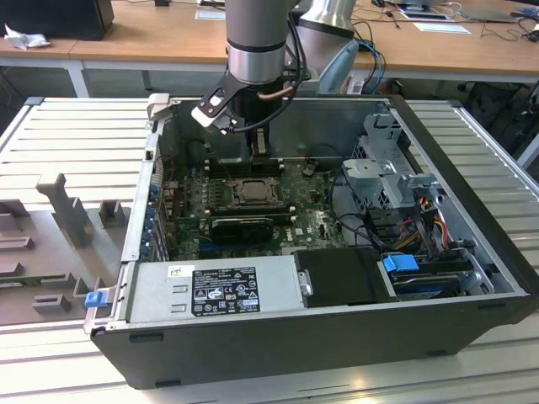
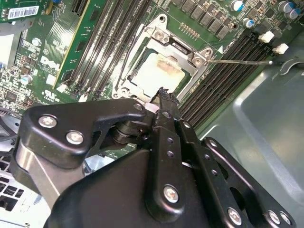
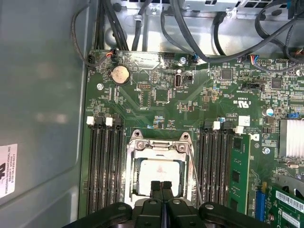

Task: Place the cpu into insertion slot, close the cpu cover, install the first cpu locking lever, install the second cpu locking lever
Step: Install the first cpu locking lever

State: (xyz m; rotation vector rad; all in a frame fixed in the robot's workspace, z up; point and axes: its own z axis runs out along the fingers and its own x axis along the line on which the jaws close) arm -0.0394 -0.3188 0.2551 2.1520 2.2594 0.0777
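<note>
The cpu (image 3: 159,173) (image 2: 159,71), pale silvery-beige, lies in the insertion slot (image 1: 251,192) on the green board. The cpu cover (image 3: 137,156) (image 2: 164,40) is folded down flat around it, and the chip's top shows through its square opening. A thin metal locking lever (image 2: 240,61) sticks out sideways over the black memory slots; another wire lever (image 3: 192,161) runs along the socket's side. My gripper (image 3: 161,186) (image 2: 164,95) (image 1: 257,145) is shut with nothing between its fingers. Its tip is at the socket's edge, just over the cover's rim; I cannot tell if it touches.
The board sits deep in an open black computer case (image 1: 472,160). Black memory slots (image 3: 104,166) flank the socket. A long black card (image 1: 244,225), a power supply (image 1: 219,290), a drive cage (image 1: 392,168) and loose cables (image 3: 190,33) crowd the surroundings.
</note>
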